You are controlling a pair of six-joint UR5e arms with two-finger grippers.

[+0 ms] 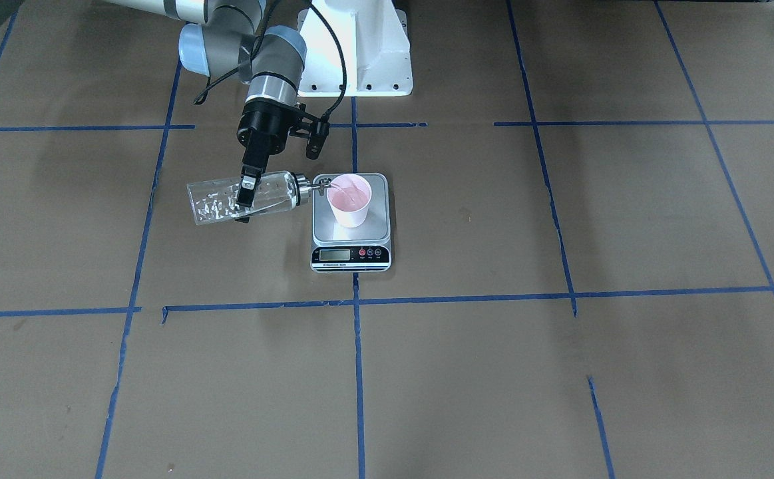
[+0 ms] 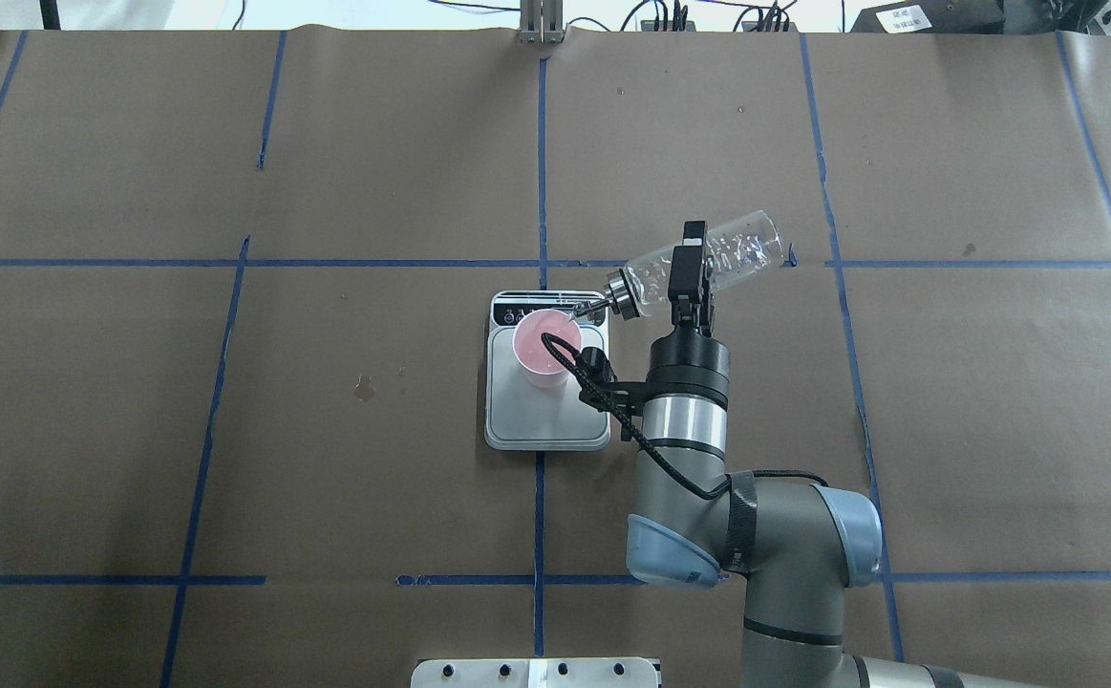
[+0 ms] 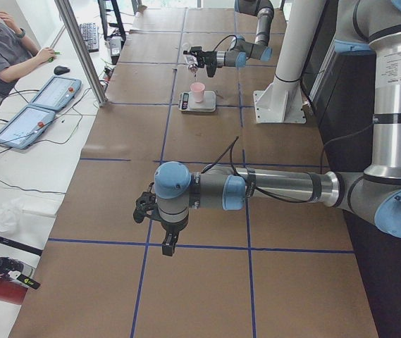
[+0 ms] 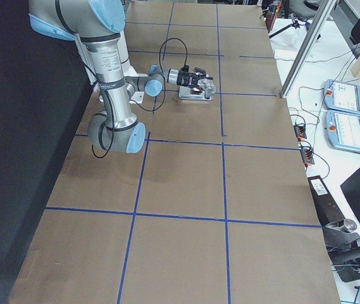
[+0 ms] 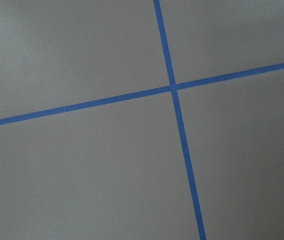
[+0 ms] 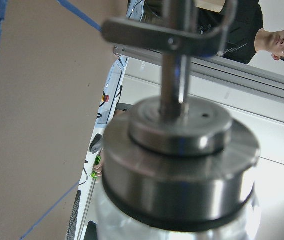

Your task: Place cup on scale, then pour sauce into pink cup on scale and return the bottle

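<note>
The right arm (image 4: 112,82) stretched across the brown table (image 4: 180,180) crossed by blue tape lines (image 4: 224,183), its gripper (image 4: 198,80) holding a clear bottle (image 4: 207,87) tipped sideways above the scale (image 4: 190,95).

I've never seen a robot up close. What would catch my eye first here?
The right pincer clamps a clear glass bottle with a silver cap. The bottle is tipped almost level, so its spout reaches over a small pink paper cup. That cup stands on a flat white kitchen scale. Far off, the left pincer hangs above the brown paper-covered table.
</note>
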